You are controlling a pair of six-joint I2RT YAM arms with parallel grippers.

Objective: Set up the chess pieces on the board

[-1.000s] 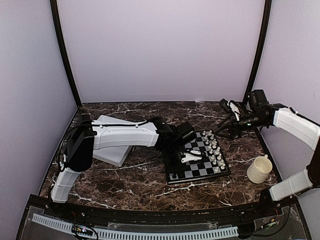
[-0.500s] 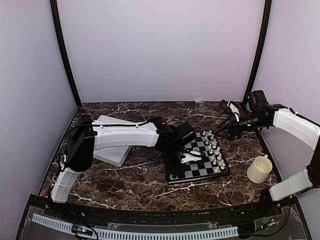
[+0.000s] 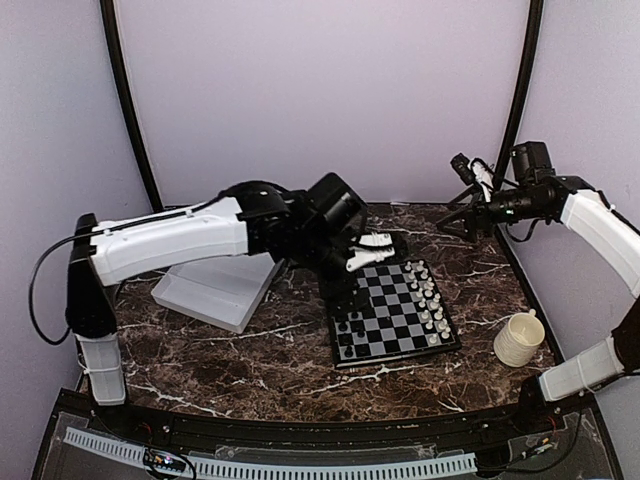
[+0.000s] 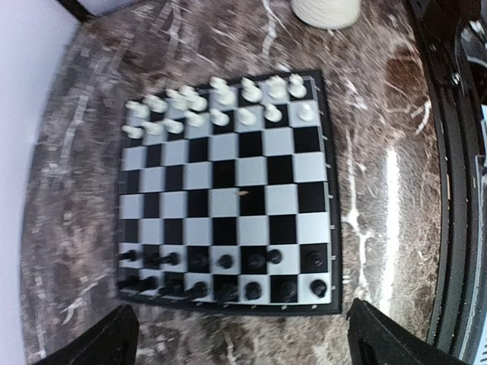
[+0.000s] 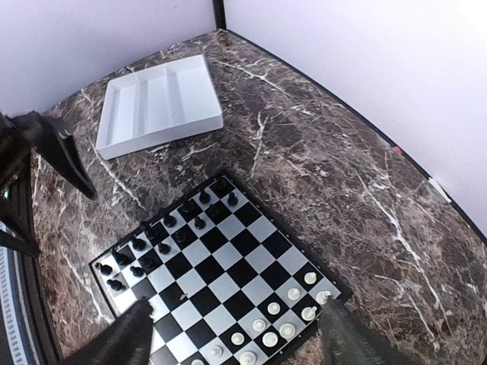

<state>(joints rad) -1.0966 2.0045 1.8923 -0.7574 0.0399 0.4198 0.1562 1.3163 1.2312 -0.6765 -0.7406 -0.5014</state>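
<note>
Black chess pieces (image 4: 253,290) are on the board (image 3: 392,312), in two rows along the edge facing the left arm. I can't get an exact count or piece types, too small and a bit blurred. The right wrist view shows the same pieces (image 5: 199,223) filling that side. White chessmen (image 3: 428,295) hold the two rows on the opposite edge, and several sit off-centre on their squares. The four ranks between are bare checks.

The board lies flat on the worktop (image 3: 250,360), turned slightly off square to the near edge.

The left end effector (image 3: 368,251) hangs above the board's far-left corner, well clear of the pieces. Its fingers are spread wide with nothing between them. In its wrist view the whole board fits between the two fingertips.

The right end effector (image 3: 472,172) is high up beyond the board's far-right corner, looking down at it. Its fingers are also apart and carry nothing.

A cream mug (image 3: 519,338) stands upright on the worktop just off the board's right edge, on the white side. A white tray (image 3: 215,290) sits well to the left of the board, beyond the black side, partly under the left arm.
</note>
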